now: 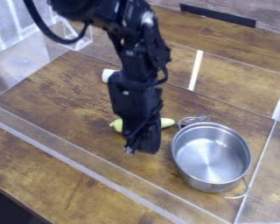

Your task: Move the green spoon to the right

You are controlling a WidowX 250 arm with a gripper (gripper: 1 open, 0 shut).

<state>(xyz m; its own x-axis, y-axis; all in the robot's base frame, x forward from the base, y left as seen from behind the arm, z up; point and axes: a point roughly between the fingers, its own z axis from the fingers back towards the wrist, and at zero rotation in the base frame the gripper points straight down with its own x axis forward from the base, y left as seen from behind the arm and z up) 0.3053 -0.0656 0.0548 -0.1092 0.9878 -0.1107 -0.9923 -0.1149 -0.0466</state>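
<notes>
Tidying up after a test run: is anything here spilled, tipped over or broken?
Nothing stands out. The steel pot stands upright and empty, the green spoon sits crossways behind the gripper, and the wooden table shows no spill.

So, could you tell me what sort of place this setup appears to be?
Probably a robotics lab test bench, not a real kitchen: a black robot arm works on a wooden table fenced by clear plastic walls, with a steel pot and a green spoon laid out.

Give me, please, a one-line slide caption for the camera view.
Shut claw points down at the green spoon, beside a steel pot on the wooden table.
</notes>
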